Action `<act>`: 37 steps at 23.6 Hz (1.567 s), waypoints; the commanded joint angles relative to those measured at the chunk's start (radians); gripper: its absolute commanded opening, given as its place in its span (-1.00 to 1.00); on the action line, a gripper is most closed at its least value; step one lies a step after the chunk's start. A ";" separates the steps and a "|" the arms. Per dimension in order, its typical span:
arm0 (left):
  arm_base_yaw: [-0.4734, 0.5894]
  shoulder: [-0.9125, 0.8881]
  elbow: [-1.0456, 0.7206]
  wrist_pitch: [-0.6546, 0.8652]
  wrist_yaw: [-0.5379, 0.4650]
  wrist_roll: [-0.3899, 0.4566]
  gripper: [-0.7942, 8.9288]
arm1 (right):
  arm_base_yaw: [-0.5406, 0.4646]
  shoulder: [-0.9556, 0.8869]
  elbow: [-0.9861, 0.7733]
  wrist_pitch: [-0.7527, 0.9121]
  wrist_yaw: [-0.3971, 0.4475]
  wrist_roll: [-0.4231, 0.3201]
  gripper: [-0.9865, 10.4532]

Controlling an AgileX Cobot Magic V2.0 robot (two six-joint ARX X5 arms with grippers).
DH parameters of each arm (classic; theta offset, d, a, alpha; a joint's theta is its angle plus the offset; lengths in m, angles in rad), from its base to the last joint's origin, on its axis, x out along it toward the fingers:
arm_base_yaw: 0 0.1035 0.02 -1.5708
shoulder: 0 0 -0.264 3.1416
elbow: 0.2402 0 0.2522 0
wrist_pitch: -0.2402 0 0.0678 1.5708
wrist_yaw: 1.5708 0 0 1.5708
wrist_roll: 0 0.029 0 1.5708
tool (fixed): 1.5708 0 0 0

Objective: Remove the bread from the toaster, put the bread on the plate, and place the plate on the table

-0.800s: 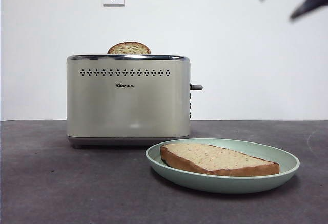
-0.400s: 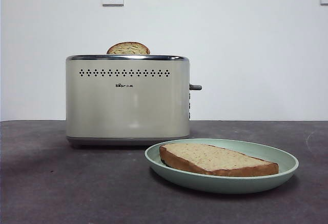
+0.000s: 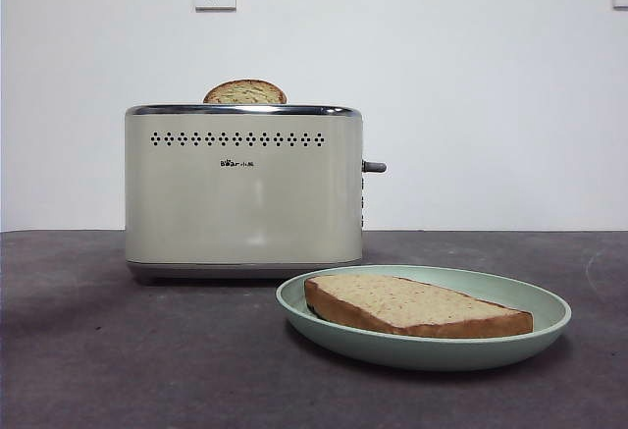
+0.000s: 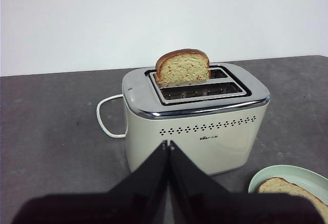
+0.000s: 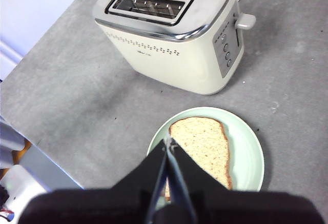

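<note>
At the left of the table [image 3: 88,350] stands the toaster [image 3: 243,188], cream with a chrome rim. A second, round-topped slice [image 3: 245,92] pokes up from its far slot, and the near slot shows nothing but wire. A white cord [image 4: 105,116] loops away behind it.

My left gripper [image 4: 168,144] hangs above and in front of the toaster with its jaws pressed together and nothing between them. My right gripper [image 5: 168,142] hangs over the plate's near edge, jaws likewise closed and empty. Neither shows in the front view.

To the right, just in front of the toaster's lever end, the plate [image 3: 540,306] sits flat on the table, and the bread [image 3: 412,303] lies flat in it, crust along the near edge. So I judge the work finished, with nothing left to lift.

If I had to move the bread again, I would expect it light, soft in the crumb and easy to dent, firmer at the dark crust; I would pinch across the crust edge, gently. The plate looks stiff and smooth, likely slick at the rim, so a grip on the raised rim would want care
</note>
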 commanded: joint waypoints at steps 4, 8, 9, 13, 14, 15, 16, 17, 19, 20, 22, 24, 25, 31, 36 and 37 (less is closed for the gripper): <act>0.004 0.000 -0.009 -0.048 0.050 -0.003 -0.85 | 0.006 0.001 -0.001 0.003 0.001 0.010 -0.85; 0.004 0.006 -0.009 -0.154 0.045 -0.002 -0.84 | 0.006 0.001 -0.001 0.003 0.003 0.026 -0.82; 0.004 0.008 -0.009 -0.185 0.045 -0.002 -0.84 | 0.004 0.000 -0.001 0.003 0.006 0.026 -0.82; 0.004 0.013 -0.009 -0.261 0.046 -0.002 -0.84 | 0.003 0.000 -0.001 0.003 0.006 0.026 -0.82; 0.004 0.013 -0.009 -0.273 0.046 -0.002 -0.84 | 0.003 0.000 -0.001 0.003 0.006 0.026 -0.82; 0.004 0.013 -0.009 -0.280 0.046 -0.002 -0.84 | 0.004 0.000 -0.001 0.003 0.006 0.026 -0.82; 0.004 0.015 -0.009 -0.282 0.046 -0.002 -0.84 | 0.004 0.000 -0.001 0.003 0.006 0.026 -0.82; 0.004 0.015 -0.009 -0.283 0.045 -0.002 -0.84 | 0.004 0.000 -0.001 0.003 0.005 0.026 -0.82; 0.004 0.015 -0.009 -0.281 0.045 -0.002 -0.84 | 0.004 0.000 -0.001 0.003 0.005 0.026 -0.82; 0.004 0.015 -0.009 -0.280 0.045 -0.002 -0.84 | 0.004 0.000 -0.001 0.003 0.005 0.026 -0.82; 0.004 0.015 -0.009 -0.280 0.045 -0.002 -0.84 | 0.004 0.000 -0.001 0.003 0.006 0.026 -0.82; 0.004 0.015 -0.009 -0.280 0.048 -0.002 -0.84 | 0.004 0.000 -0.001 0.003 0.006 0.026 -0.82; 0.003 0.014 -0.009 -0.280 0.048 -0.002 -0.84 | 0.004 0.000 -0.001 0.003 0.006 0.026 -0.82; 0.051 -0.095 -0.026 -0.183 0.051 -0.093 -0.84 | 0.004 0.000 -0.001 0.003 0.005 0.026 -0.82; 0.195 -0.205 -0.142 0.046 0.123 -0.076 -0.84 | 0.004 0.000 -0.001 0.003 0.006 0.026 -0.82; 0.222 -0.220 -0.174 0.091 0.151 -0.071 -0.84 | 0.004 0.000 -0.001 0.003 0.006 0.026 -0.82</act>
